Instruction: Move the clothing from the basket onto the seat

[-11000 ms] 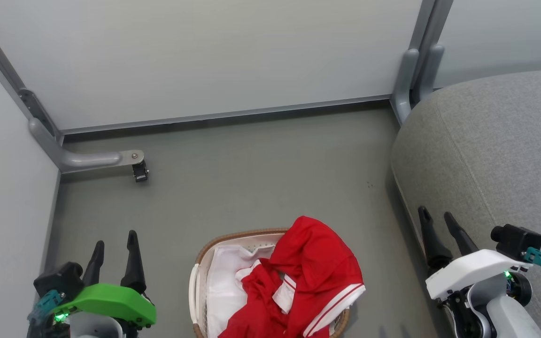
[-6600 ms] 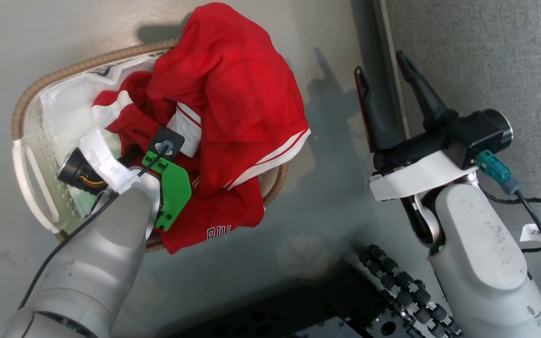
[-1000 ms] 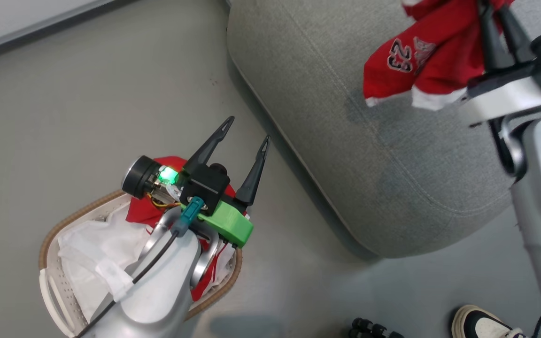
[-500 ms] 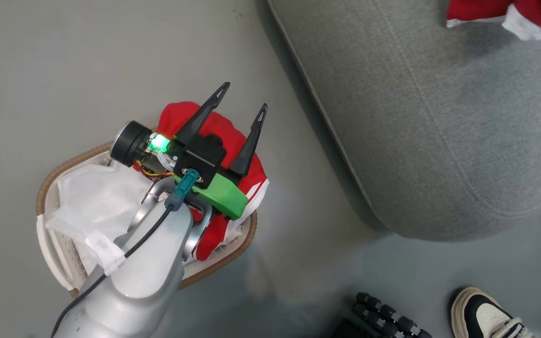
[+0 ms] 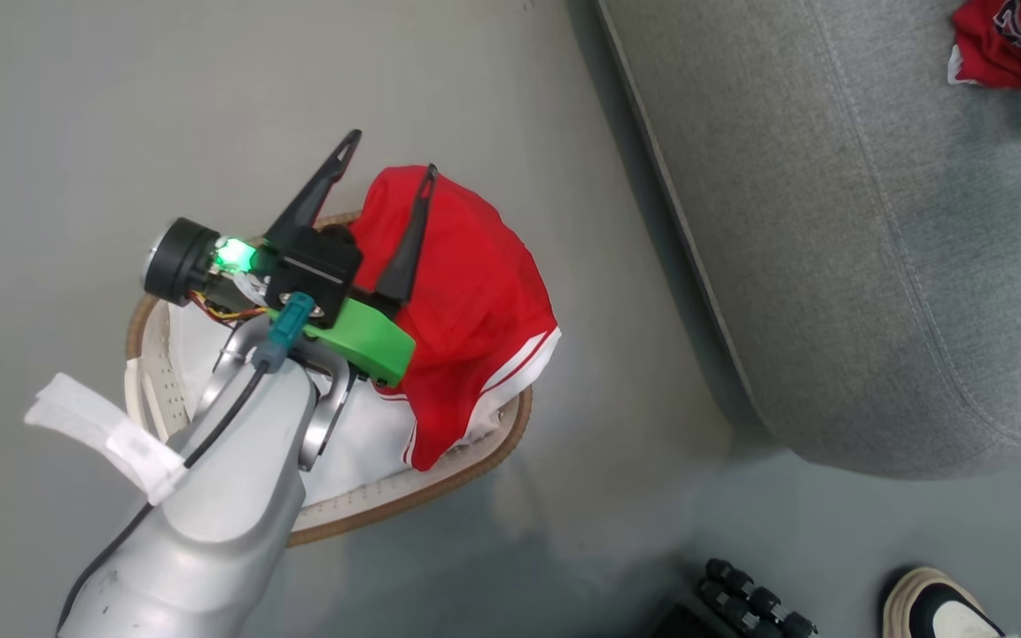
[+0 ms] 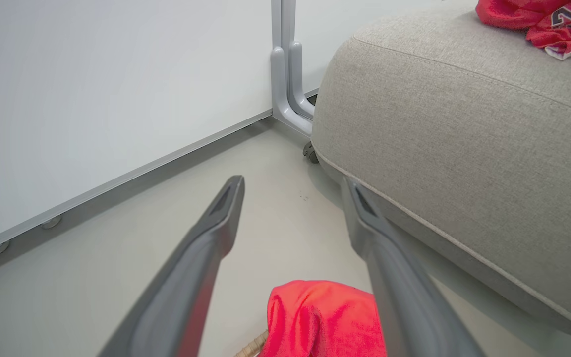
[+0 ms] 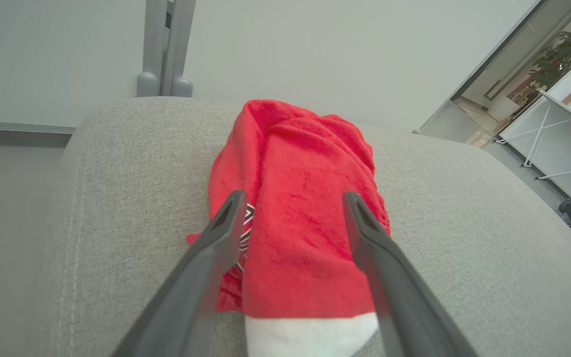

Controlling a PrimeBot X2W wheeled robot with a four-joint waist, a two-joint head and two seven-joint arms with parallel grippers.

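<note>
Right claw (image 7: 294,196) spread wide, gripping nothing: the red jersey (image 7: 305,163) lies on the grey seat (image 7: 464,223), right at its fingertips. Left claw (image 5: 392,152) gapes wide too, empty, hovering over the red shorts (image 5: 466,292) draped in the basket (image 5: 475,456).

Floor (image 5: 103,106): smooth grey-green, matte, evenly lit, with a soft shadow along the base of the seat (image 5: 874,266), a large grey fabric cushion with a stitched seam. Walls: pale grey-white partition panels (image 6: 92,89) in a grey metal frame, meeting at an upright post (image 6: 285,59) with rounded feet, close behind the seat. Right wrist view, upper right: an opening onto a brighter room with a potted plant (image 7: 555,64) and a white-legged table (image 7: 558,129).
</note>
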